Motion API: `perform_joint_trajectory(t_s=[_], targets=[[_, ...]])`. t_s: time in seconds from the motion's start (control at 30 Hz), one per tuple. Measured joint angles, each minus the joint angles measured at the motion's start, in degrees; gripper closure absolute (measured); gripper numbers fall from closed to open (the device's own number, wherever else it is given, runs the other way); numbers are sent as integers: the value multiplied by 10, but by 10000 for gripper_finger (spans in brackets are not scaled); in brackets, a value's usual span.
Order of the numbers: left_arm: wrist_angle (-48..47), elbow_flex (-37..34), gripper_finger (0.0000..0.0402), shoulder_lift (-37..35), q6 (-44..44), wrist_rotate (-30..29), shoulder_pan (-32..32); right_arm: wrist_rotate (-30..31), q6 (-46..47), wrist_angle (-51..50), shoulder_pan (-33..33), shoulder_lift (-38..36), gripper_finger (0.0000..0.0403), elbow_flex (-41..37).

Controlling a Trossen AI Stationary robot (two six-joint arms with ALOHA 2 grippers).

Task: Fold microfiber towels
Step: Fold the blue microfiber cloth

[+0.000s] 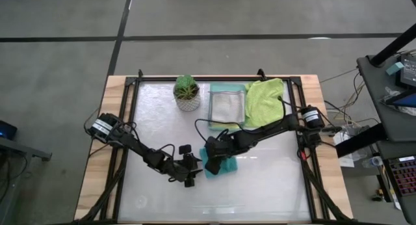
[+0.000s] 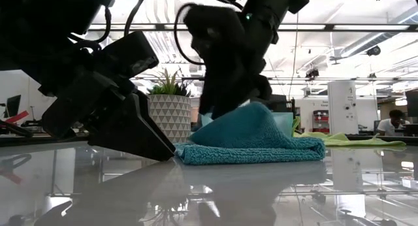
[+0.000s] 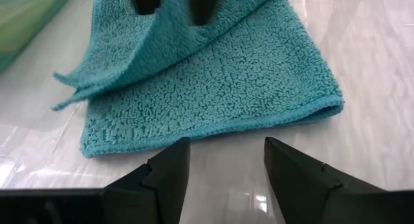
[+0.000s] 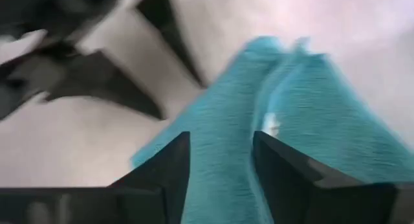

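We see the teal square microfiber towel (image 1: 223, 165) lying folded on the white table (image 1: 273, 186) near its middle, one flap raised. Our right gripper (image 4: 220, 162) sits directly over it, fingers spread apart astride a ridge of the cloth. Our left gripper (image 3: 226, 166) rests just beside the towel's folded edge, fingers parted, holding nothing. Farther back lie a lime green microfiber towel (image 1: 265, 100), a mint-green rectangular tray (image 1: 227, 106) and a small potted green plant (image 1: 187, 92).

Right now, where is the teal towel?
In the high view the teal towel lies near the table's middle, under the right gripper, with the left gripper just to its left.
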Motion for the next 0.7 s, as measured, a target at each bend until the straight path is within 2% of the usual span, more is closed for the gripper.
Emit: perform_joint_trajectory(t_s=[0.13, 0.23, 0.33, 0.43, 0.57, 0.7], targets=[[4, -3, 217, 0, 0, -1, 0, -50, -27, 25, 3, -2, 225, 0], [5, -6, 217, 0, -2, -1, 0, -52, -37, -2, 7, -18, 219, 0], [5, -6, 217, 0, -2, -1, 0, -23, -42, -56, 12, -45, 223, 0], [5, -6, 217, 0, -2, -2, 0, 42, -58, -100, 26, -63, 232, -6], [4, -6, 217, 0, -2, -3, 0, 58, -71, -86, 52, -67, 246, -18], [4, -6, 217, 0, -2, -3, 0, 60, -88, -26, 70, -51, 264, -39]])
